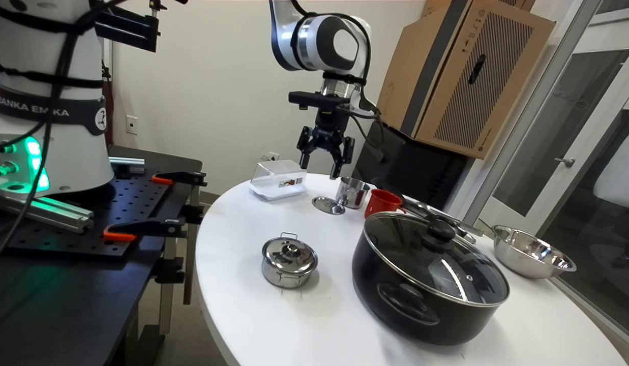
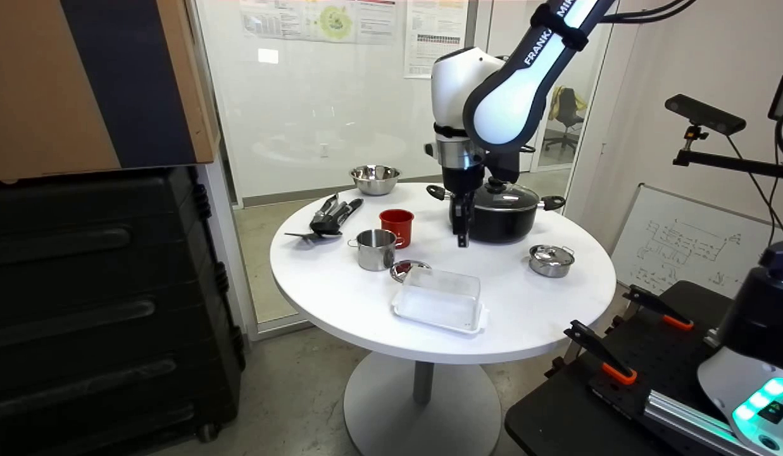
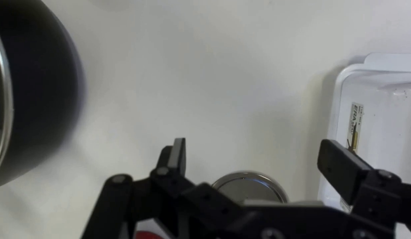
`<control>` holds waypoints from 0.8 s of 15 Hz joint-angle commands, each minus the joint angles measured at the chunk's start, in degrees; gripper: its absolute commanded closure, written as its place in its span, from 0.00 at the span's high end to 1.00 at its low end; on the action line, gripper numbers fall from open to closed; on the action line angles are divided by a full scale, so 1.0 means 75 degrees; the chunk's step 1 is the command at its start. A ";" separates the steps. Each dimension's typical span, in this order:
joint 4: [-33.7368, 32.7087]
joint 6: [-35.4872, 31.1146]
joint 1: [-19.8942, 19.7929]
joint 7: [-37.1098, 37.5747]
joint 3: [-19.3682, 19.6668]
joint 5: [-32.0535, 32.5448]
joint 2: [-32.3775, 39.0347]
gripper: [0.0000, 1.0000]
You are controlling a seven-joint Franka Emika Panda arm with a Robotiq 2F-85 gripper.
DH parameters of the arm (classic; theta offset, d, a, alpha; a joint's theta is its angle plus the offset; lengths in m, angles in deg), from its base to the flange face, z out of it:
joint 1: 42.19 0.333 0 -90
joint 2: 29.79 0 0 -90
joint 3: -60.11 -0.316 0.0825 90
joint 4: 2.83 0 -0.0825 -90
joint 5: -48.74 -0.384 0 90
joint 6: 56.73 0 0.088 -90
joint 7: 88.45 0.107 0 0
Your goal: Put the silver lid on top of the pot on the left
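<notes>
The silver lid lies on the white table beside the small steel pot. In an exterior view the lid is partly behind the clear container, and the open-topped pot stands upright with side handles. In the wrist view the lid's far part shows at the bottom between the fingers; the rest is hidden by the gripper. The pot is hidden there. I cannot tell which way up the lid lies. My gripper is open and empty above the table, fingers down; it also shows above the table and in the wrist view.
A clear container stands near the lid. A red mug stands next to the pot. A large black pot with a glass lid, a small lidded steel pot, utensils and a steel bowl also stand or lie on the table.
</notes>
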 commanded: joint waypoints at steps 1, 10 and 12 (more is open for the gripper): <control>-0.0253 -0.0651 -0.0032 -0.0532 0.0011 -0.0070 0.0420 1.00; -0.1253 -0.1130 0.0280 -0.0482 0.0187 0.0055 0.1764 1.00; -0.1569 -0.1168 0.0411 -0.0134 0.0311 0.0032 0.2086 1.00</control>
